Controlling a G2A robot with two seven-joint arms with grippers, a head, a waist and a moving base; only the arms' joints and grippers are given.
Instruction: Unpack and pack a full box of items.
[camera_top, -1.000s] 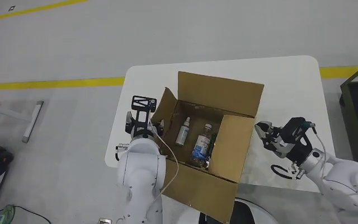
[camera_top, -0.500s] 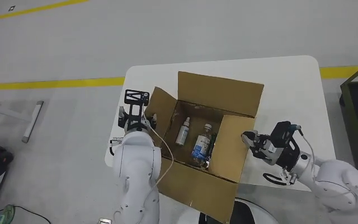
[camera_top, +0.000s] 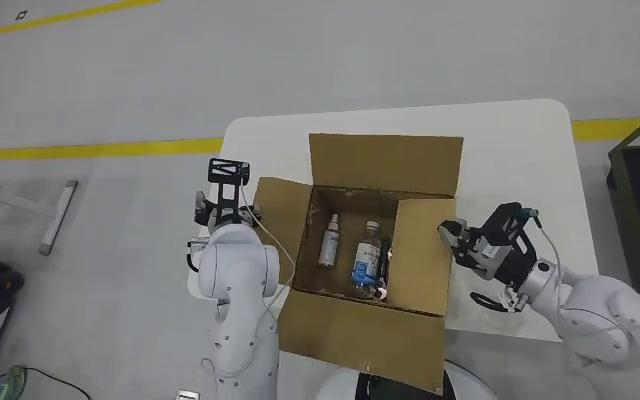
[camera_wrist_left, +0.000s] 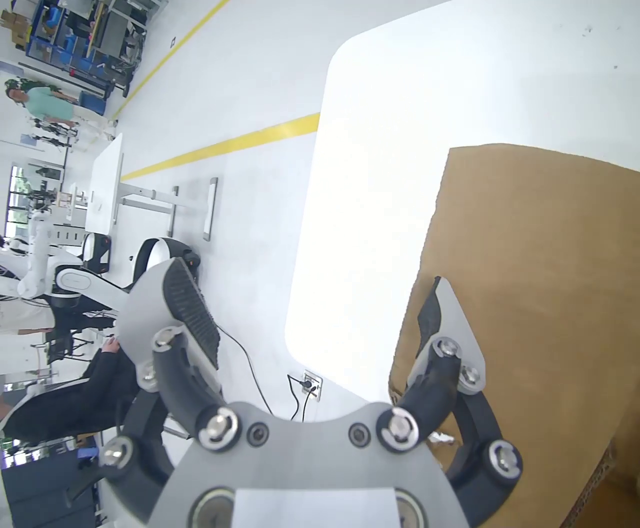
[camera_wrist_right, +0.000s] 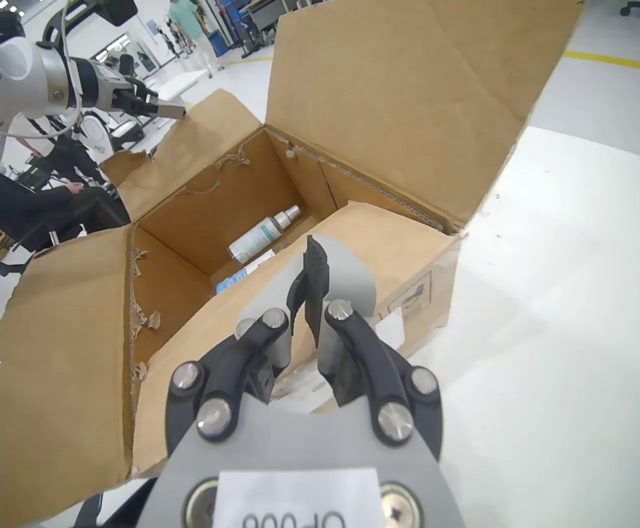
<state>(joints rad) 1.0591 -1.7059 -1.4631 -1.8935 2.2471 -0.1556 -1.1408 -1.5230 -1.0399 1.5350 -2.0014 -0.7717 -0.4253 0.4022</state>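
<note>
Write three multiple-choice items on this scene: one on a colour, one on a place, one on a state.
1. What colour is the table?
A. white
B. black
C. green

2. Where is the spray bottle relative to the cardboard box?
A. beside it on the table
B. inside it
C. on top of a flap

3. How is the left gripper?
A. shut on a bottle
B. open
C. shut on nothing

Key:
1 A, the bare top around the box is white.
2 B, the bottle lies on the box's floor.
3 B, its fingers stand wide apart.
</note>
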